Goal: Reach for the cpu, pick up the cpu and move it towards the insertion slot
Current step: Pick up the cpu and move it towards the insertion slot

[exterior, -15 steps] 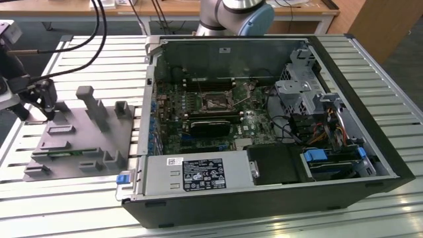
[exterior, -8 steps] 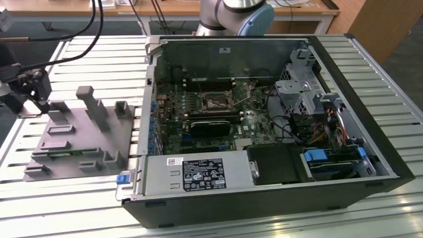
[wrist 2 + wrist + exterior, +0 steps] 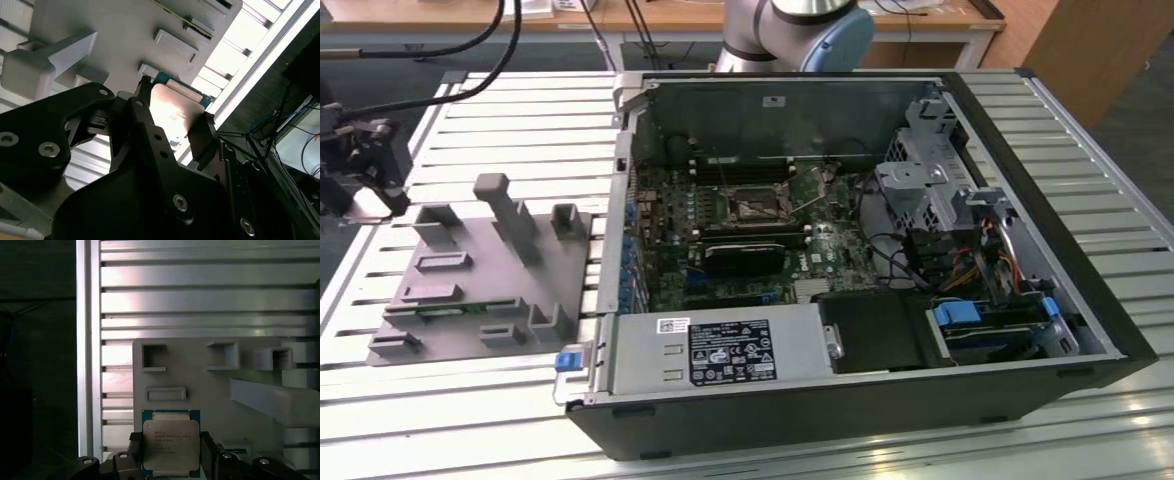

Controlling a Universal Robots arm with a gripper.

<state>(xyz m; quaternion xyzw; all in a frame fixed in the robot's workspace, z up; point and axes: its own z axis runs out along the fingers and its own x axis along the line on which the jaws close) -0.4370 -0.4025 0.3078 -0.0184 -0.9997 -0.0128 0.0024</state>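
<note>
Silvery-topped cpu (image 3: 171, 447) sits well above the grey fixture (image 3: 195, 370), the claw (image 3: 176, 100) pinching its two opposite edges, the right hold for something light, stiff, probably fragile underneath.

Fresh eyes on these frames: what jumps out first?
The open computer case dominates the exterior view, its motherboard bared, with the insertion slot near the middle. In both wrist views the cpu sits clamped in the gripper, over the grey fixture block. That block lies on the slatted table, at the exterior view's left of the case.
</note>
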